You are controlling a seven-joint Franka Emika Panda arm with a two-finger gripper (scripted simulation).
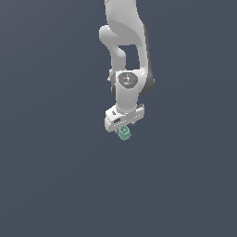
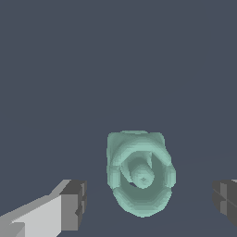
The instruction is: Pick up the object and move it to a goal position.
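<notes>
In the exterior view the white arm hangs down from the top edge over a plain dark grey surface whose edges and corners lie out of sight, so no place can be tied to them. The gripper points down at the teal object, which shows just under it; the fingers are hidden there. In the wrist view the object lies on the surface between the two dark finger pads, with a round ring on top. The jaws stand wide apart, a clear gap on each side, holding nothing.
</notes>
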